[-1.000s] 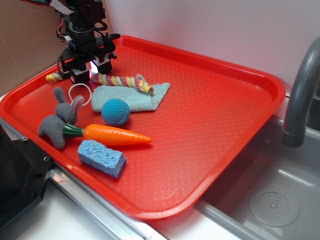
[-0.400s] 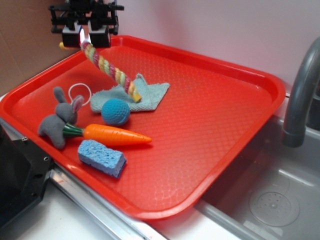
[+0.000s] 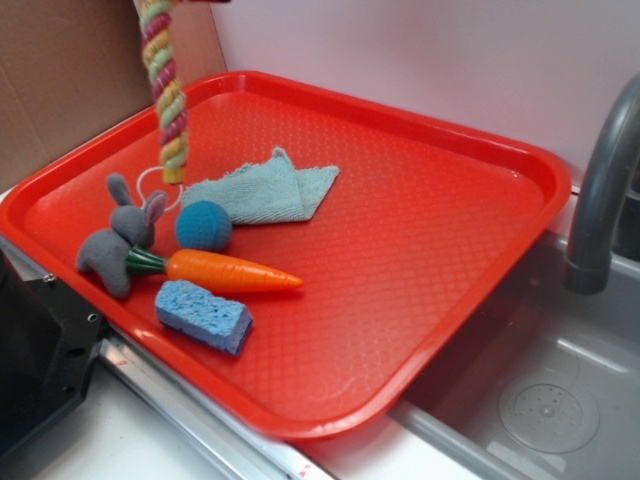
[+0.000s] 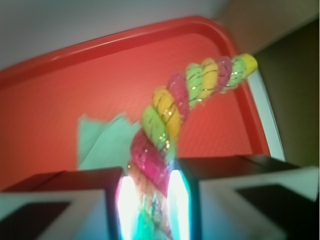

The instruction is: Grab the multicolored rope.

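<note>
The multicolored rope (image 3: 165,90) hangs straight down from the top edge of the exterior view, its lower end just above the white ring at the tray's left. In that view the gripper itself is above the frame. In the wrist view my gripper (image 4: 149,200) is shut on the multicolored rope (image 4: 172,110), which is pinched between the two fingers and curves away toward the tray's far corner. The rope's twisted strands are yellow, pink and pale green.
On the red tray (image 3: 420,200) lie a light blue cloth (image 3: 265,190), a blue ball (image 3: 203,225), an orange carrot (image 3: 225,270), a grey plush bunny (image 3: 118,238), a blue sponge (image 3: 203,315) and a white ring (image 3: 152,180). A grey faucet (image 3: 600,180) and sink stand right.
The gripper closed on the rope down on the tray and rose out of the exterior frame, lifting it until it hangs vertical. The blue ball rolled left, off the cloth.
</note>
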`<state>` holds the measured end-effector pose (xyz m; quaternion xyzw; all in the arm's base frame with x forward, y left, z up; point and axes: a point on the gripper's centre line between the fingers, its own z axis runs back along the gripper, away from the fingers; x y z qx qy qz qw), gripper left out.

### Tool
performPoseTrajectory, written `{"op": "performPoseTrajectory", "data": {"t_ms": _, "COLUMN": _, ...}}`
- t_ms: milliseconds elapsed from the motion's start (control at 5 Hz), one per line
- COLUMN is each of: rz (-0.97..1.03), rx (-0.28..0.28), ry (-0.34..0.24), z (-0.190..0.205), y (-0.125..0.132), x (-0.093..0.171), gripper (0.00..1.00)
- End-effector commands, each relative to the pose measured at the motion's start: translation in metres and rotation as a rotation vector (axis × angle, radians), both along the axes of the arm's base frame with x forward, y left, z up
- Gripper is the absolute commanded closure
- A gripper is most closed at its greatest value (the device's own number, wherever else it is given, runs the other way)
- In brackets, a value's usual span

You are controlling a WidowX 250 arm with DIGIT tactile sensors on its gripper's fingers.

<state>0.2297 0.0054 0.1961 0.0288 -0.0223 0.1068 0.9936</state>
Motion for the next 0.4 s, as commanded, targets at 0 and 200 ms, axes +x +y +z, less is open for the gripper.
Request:
{"op": "performPoseTrajectory", "data": {"t_ms": 0, "rz": -0.207, "rx": -0.086, "ry": -0.085, "z": 0.0436, "y": -0.0089, "x": -0.0284, "gripper": 1.00}}
{"op": "performPoseTrajectory", "data": {"t_ms": 200, "rz": -0.191, "rx": -0.108, "ry": -0.035, "z": 0.0396, "y": -0.0076, "x": -0.0264, "gripper": 1.00}}
